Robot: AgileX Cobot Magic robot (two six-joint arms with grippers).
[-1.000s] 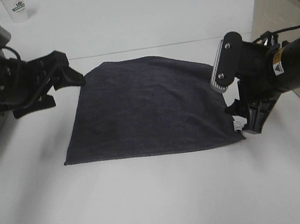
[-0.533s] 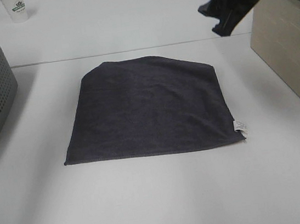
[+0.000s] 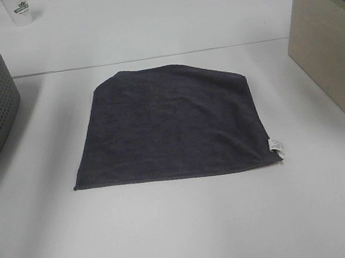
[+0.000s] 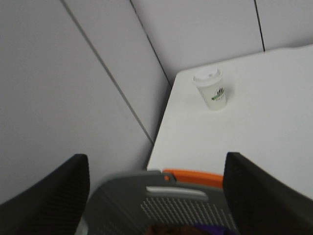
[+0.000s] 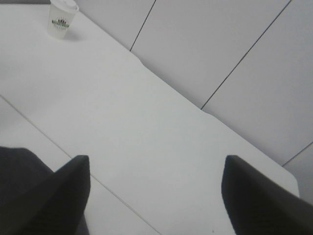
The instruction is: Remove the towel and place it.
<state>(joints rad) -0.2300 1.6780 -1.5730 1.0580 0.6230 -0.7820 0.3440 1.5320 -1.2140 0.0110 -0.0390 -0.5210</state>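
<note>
While the high camera shows neither arm, you see the dark charcoal-grey square cloth towel (image 3: pixel 170 123) flat mid-bench, white tag (image 3: pixel 276 144) at its near right corner. Your left wrist view shows the left gripper (image 4: pixel 156 196) spread wide, empty, over the grey perforated basket (image 4: pixel 166 205). Your right gripper (image 5: pixel 156 196), likewise spread and empty, faces the far edge, the towel well below it; which arm is nearer, I cannot tell.

Matt cloth towel (image 3: pixel 172 123) on a smooth table (image 3: pixel 186 229).

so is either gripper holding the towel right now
No, in the exterior high view the towel lies flat on the table with no arm near it.
</note>
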